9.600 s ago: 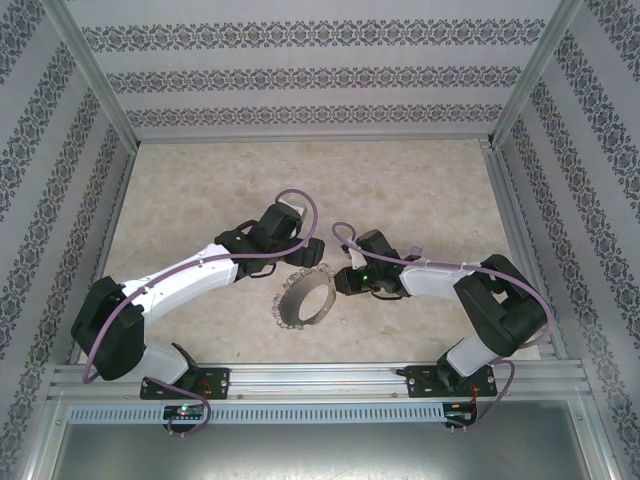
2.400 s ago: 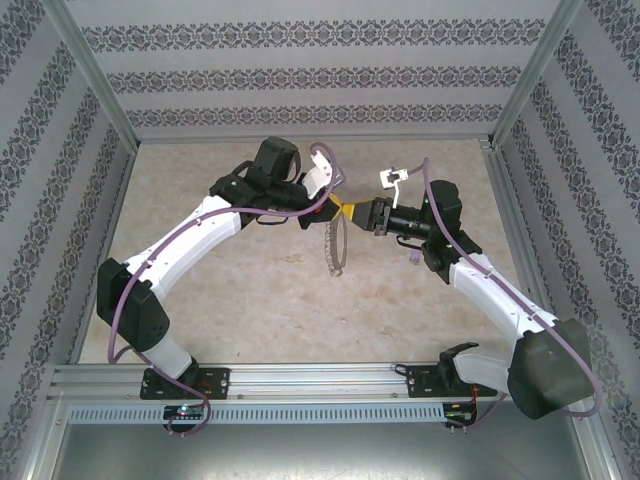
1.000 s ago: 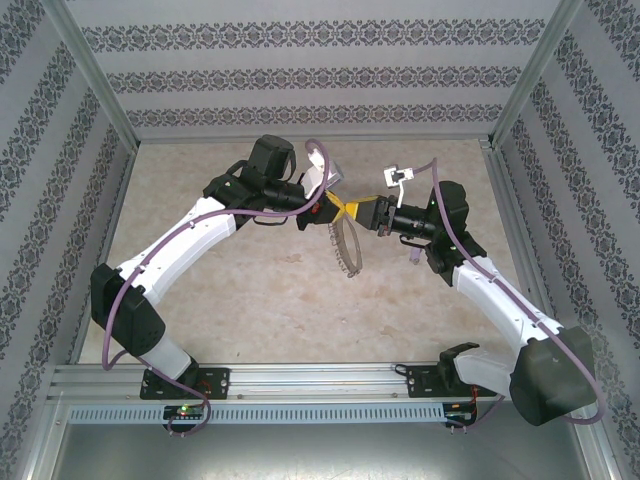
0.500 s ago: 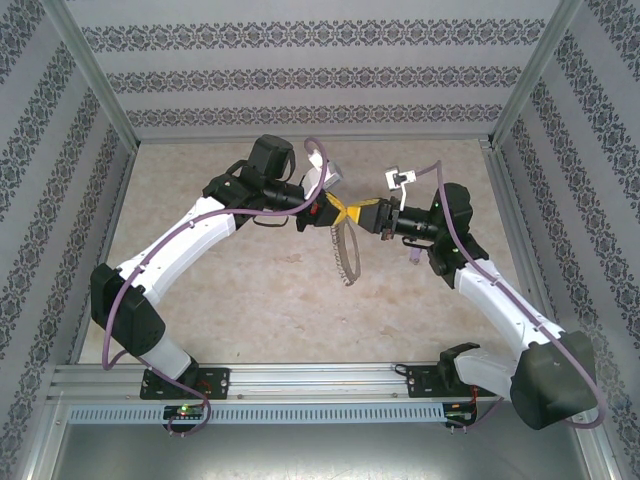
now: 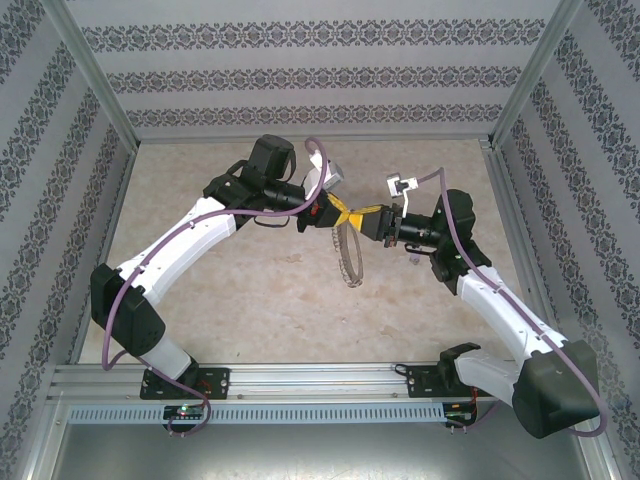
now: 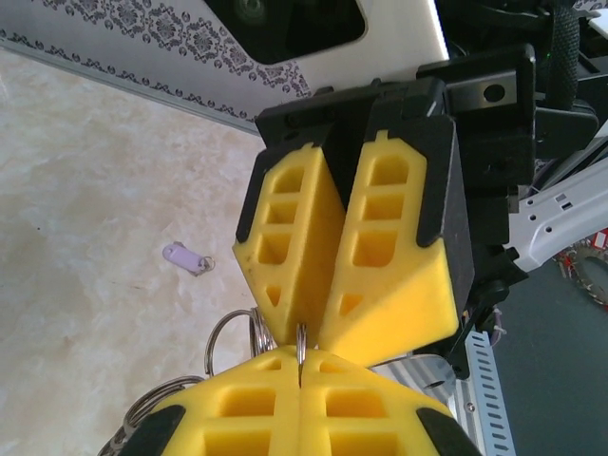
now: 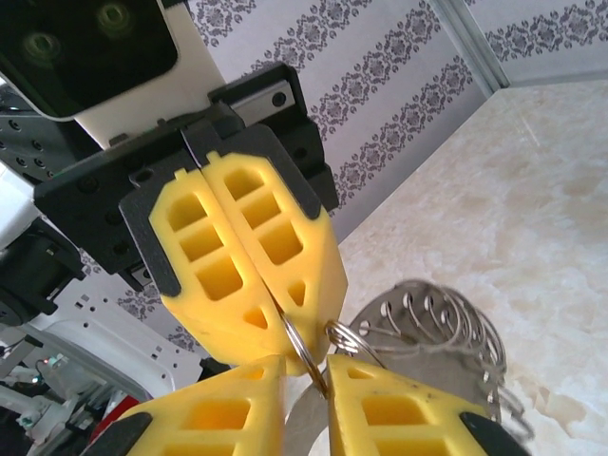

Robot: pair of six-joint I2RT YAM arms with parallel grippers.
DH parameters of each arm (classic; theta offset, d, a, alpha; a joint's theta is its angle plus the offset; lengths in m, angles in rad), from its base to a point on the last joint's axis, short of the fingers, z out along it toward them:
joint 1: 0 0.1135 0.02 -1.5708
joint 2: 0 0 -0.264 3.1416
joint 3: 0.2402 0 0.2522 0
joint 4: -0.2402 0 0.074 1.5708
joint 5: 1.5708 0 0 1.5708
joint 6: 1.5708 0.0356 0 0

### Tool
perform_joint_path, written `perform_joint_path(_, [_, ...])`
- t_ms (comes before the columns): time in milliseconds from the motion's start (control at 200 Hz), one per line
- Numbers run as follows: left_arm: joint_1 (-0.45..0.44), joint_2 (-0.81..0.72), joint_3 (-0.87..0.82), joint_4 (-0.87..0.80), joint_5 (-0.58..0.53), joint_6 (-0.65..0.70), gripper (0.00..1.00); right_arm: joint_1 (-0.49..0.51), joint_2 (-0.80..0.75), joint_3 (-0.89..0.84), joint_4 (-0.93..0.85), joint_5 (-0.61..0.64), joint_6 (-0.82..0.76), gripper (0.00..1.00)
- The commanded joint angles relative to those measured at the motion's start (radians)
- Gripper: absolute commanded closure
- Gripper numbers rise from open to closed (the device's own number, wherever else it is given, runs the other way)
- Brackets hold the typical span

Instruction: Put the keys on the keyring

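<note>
**Above mid-table, two grippers pinching one wire**

Just above the centre of the top view, the left gripper (image 7: 285, 313) and the right gripper (image 6: 306, 325) are meeting tip to tip. The keyring (image 5: 348, 255) is hanging edge-on beneath them, clear of the table (image 5: 250, 310). The left fingers are pressing fully together on a small wire loop (image 7: 304, 350) at the hoop's top, probably to bear the weight and steady it. The right fingers are standing nearly together, nipping that same loop from the opposite side, seemingly to pry or steer it while the other anchors. Low right in the right wrist view, small wire rings are fanning along the rim. Left of centre in the left wrist view, a pale-purple tag (image 6: 185, 256) is lying on the table, well apart from the hoop, so by my reading not yet threaded.
</note>
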Motion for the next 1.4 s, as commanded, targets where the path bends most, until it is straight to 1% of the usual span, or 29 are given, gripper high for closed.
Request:
perform_joint_path(0, [0.001,-0.031,0.043,0.077,0.004,-0.007,1.0,0.007,-0.016,-0.012,-0.004,-0.07,-0.009,0.81])
perform_joint_path(140, [0.0,-0.027,0.043,0.078,0.012,-0.008,1.0,0.007,-0.005,-0.001,0.004,-0.06,-0.009,0.83])
perform_joint_path(310, [0.001,-0.017,0.046,0.071,0.026,-0.008,1.0,0.009,0.012,0.029,0.012,-0.04,-0.008,0.83])
perform_joint_path(425, [0.001,-0.014,0.047,0.064,0.039,-0.005,1.0,0.009,0.027,0.047,0.024,-0.032,-0.004,0.89])
perform_joint_path(510, [0.001,-0.007,0.051,0.055,0.047,-0.003,1.0,0.009,0.033,0.053,0.028,-0.031,-0.001,1.0])
perform_joint_path(630, [0.001,0.0,0.058,0.048,0.054,0.0,1.0,0.009,0.033,0.049,0.033,-0.019,-0.002,1.0])
perform_joint_path(710, [0.001,0.002,0.053,0.057,0.028,-0.014,1.0,0.008,0.03,0.046,0.035,-0.004,-0.002,1.0])
perform_joint_path(734, [0.001,-0.002,0.05,0.069,0.015,-0.023,0.96,0.008,0.029,0.044,0.035,0.001,-0.004,1.0])
perform_joint_path(824, [0.004,-0.026,0.018,0.141,-0.036,-0.067,0.71,0.006,0.023,0.038,0.038,0.025,-0.009,1.0])
perform_joint_path(909, [0.016,-0.061,-0.015,0.211,-0.09,-0.119,0.54,0.003,0.022,0.037,0.052,0.043,-0.007,1.0])
perform_joint_path(934, [0.021,-0.074,-0.028,0.239,-0.101,-0.14,0.49,0.003,0.022,0.038,0.056,0.048,-0.007,1.0])
perform_joint_path(1019, [0.035,-0.118,-0.071,0.31,-0.158,-0.211,0.4,0.001,0.023,0.041,0.072,0.064,-0.002,1.0])
perform_joint_path(1074, [0.046,-0.144,-0.108,0.357,-0.191,-0.261,0.37,0.001,0.025,0.041,0.086,0.074,0.004,1.0])
perform_joint_path(1224, [0.074,-0.202,-0.203,0.472,-0.265,-0.38,0.36,0.003,0.033,0.037,0.114,0.091,0.016,1.0])
perform_joint_path(1304, [0.087,-0.214,-0.241,0.515,-0.261,-0.423,0.36,0.003,0.042,0.037,0.135,0.093,0.026,1.0])
perform_joint_path(1394, [0.101,-0.205,-0.253,0.525,-0.231,-0.437,0.39,0.004,0.052,0.04,0.155,0.096,0.032,1.0])
